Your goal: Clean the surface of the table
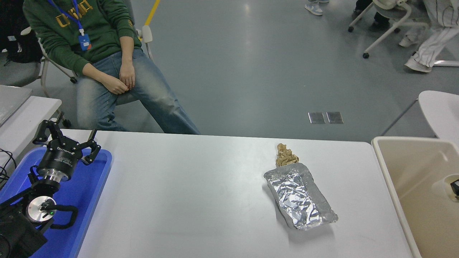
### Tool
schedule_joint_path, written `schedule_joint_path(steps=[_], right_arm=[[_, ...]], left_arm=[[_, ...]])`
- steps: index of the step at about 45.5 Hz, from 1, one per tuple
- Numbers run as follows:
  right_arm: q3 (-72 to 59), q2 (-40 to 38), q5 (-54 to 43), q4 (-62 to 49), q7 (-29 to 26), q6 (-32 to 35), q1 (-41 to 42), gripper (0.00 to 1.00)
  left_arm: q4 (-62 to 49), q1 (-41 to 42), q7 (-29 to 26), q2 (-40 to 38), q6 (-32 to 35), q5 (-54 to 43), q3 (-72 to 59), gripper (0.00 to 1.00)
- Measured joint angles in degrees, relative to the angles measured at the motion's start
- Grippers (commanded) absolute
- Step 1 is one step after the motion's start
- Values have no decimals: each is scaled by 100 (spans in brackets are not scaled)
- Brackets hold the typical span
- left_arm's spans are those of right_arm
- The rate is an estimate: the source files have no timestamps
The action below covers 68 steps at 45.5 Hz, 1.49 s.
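The white table surface (186, 193) holds a crumpled silver foil tray (299, 197) right of centre. A small wad of brown crumpled paper (285, 155) lies against the tray's far end. My left gripper (68, 133) is parked at the lower left above the blue tray, fingers spread open and empty. Only a black sliver of my right gripper (456, 187) shows at the right edge, over the beige bin. A pale rounded object (443, 182) sits right beside it. I cannot see whether that gripper holds the object.
A blue plastic tray (91, 193) lies on the table's left end. A beige bin (389, 172) stands off the right end. A person in a green top sits behind the far left corner, hands in lap. Chairs and other people's legs are at the far right.
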Motion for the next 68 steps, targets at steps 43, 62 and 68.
schedule_joint_path(steps=[43,62,68], right_arm=[[84,1191,884,-687,-5,-1340,-440,99],[57,440,1094,-482,6,-1364,-342,99],[76,88,1106,-273,21,-1370,-327,99]], left_arm=[[0,-1,0,3,0,0,6,100],[0,-1,0,3,0,0,8,100],[0,-1,0,3,0,0,8,100]])
